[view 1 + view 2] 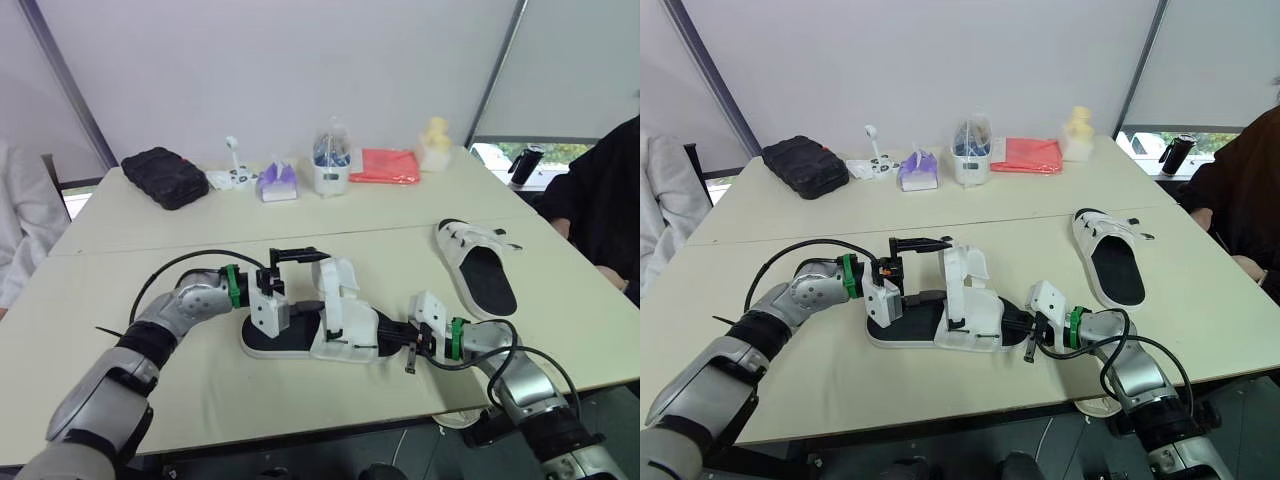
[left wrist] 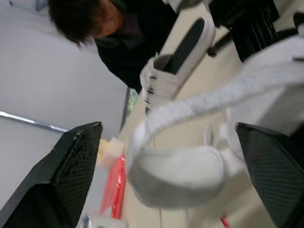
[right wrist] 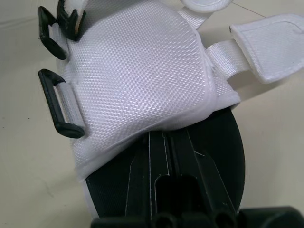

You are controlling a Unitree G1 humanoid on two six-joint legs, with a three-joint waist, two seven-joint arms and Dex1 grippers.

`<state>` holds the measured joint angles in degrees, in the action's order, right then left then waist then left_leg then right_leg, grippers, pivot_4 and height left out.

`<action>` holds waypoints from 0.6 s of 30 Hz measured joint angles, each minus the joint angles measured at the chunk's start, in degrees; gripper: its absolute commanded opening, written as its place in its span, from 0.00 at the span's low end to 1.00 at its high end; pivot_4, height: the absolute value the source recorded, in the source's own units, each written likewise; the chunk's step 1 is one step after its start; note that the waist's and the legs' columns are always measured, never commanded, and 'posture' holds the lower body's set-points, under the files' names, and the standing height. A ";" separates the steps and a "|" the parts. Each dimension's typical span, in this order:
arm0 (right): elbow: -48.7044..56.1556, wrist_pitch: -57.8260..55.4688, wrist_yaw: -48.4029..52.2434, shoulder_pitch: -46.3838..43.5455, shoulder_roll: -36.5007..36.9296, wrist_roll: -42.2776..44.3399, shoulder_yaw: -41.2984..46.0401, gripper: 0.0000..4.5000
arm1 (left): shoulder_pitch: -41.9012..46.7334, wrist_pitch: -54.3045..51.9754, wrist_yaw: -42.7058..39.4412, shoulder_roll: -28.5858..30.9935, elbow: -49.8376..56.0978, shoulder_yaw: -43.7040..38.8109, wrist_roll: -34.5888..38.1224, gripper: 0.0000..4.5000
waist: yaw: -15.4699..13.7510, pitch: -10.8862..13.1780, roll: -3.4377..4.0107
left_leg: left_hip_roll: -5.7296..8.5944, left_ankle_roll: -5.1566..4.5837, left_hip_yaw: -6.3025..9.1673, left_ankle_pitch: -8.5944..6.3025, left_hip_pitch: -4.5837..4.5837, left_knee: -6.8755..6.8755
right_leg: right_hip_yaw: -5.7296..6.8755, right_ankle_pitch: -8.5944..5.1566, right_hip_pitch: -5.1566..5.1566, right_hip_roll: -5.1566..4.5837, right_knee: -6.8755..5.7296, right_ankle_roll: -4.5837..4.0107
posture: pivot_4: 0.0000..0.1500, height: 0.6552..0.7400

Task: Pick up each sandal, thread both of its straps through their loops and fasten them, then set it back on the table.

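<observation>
The threading step on the first sandal (image 1: pixel 320 335) is in hand: it rests near the counter's (image 1: pixel 300 215) 6 o'clock edge, its white straps loose and standing up. The right pincer (image 1: pixel 393 335) looks pinched on the sole's end at the shoe's 3 o'clock, steadying it. The left pincer (image 1: pixel 305 278) is spread wide at 10 o'clock, with 1 strap (image 2: pixel 199 95) lying between its fingers, unclamped. Next, I judge, it must close on that strap's tip and steer it through 1 of the 2 black loops (image 3: pixel 59 111) on the upper's side. The second sandal (image 1: pixel 478 262) lies at 2 o'clock, well apart. The counter is pale and matte. Along 12 o'clock sit a black case (image 1: pixel 165 177), a tissue pack (image 1: pixel 278 183), a jar (image 1: pixel 332 165) and a red cloth (image 1: pixel 385 166). A white wall (image 1: pixel 300 70) stands behind, and a person (image 1: pixel 600 200) in dark clothes sits at 3 o'clock.
</observation>
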<state>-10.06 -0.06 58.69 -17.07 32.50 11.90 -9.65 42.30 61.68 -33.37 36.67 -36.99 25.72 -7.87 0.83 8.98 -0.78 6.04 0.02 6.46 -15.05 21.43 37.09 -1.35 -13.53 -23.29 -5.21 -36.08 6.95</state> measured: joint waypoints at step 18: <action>-6.15 3.04 0.26 -3.50 -0.52 -0.51 -0.04 0.00 | -20.43 -103.61 3.06 3.45 51.75 -24.80 74.92 0.97 | -0.11 -0.01 0.00 | -0.01 -0.03 0.10 -0.04 -0.08 0.03 | -0.05 -0.06 0.12 -0.01 -0.01 0.03 | 1.00 1.00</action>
<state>-16.22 2.98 58.94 -20.57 31.98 11.39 -9.69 21.87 -41.92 -30.31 40.12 14.76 0.91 67.05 0.71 8.98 -0.78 6.03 -0.01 6.56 -15.10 21.35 37.12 -1.40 -13.59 -23.17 -5.21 -36.09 6.98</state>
